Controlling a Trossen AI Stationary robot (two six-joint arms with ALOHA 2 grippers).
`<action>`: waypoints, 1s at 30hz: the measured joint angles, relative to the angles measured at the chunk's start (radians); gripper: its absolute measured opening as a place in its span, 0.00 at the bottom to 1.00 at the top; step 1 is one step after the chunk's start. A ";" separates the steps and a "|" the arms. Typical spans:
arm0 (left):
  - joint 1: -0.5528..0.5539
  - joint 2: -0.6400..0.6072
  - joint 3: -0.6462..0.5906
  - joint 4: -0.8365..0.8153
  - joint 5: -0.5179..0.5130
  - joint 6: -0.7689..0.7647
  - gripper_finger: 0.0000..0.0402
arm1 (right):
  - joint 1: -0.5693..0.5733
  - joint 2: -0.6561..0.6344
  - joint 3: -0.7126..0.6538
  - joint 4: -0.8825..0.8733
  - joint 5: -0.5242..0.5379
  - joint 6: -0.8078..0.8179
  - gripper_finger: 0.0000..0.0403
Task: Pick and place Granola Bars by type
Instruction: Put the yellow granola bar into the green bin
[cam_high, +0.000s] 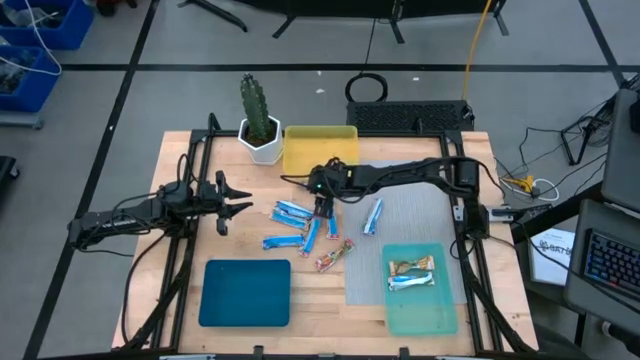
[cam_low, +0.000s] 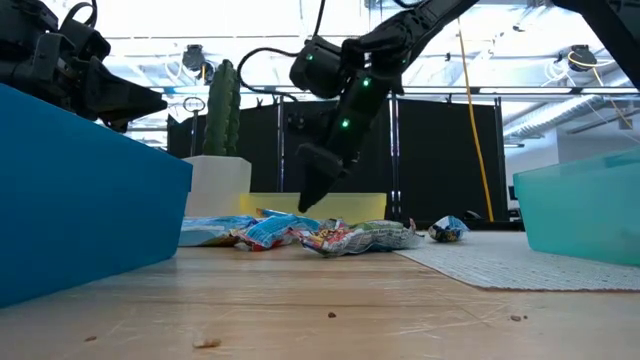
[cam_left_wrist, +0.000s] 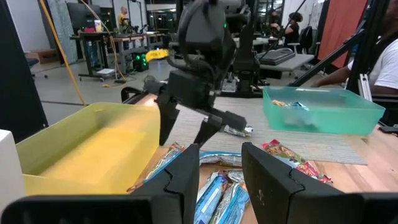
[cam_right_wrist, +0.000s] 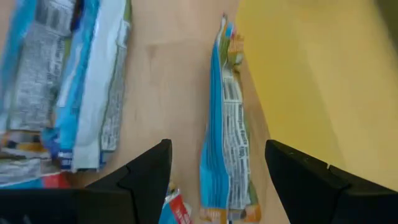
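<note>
Right gripper (cam_high: 323, 208) reaches across table (cam_high: 310, 290) centre, pointing down, jaws spread wide astride a blue-and-white bar (cam_right_wrist: 227, 155) beside yellow tray (cam_high: 320, 150). Crinkly foil Granola Bars (cam_high: 300, 228) cluster at its 6 o'clock. Left gripper (cam_high: 237, 198) hovers at 9 o'clock, jaws parted, empty.

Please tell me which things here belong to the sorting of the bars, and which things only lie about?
For the job: granola bars on the wood, two already in the light teal tray; yellow tray; dark teal tray; right gripper, open above one bar; left gripper, waiting aside.

Only lying about: cactus in its white pot; grey mat.
</note>
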 joint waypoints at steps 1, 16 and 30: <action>0.000 0.000 0.000 0.000 0.000 0.000 0.31 | -0.003 0.001 -0.001 -0.004 -0.004 0.000 0.62; 0.000 0.000 0.000 0.000 0.000 0.000 0.31 | -0.015 0.067 0.000 0.034 -0.015 0.004 0.60; 0.000 0.000 0.000 0.000 0.000 0.000 0.31 | -0.031 0.082 0.000 0.006 -0.020 0.032 0.36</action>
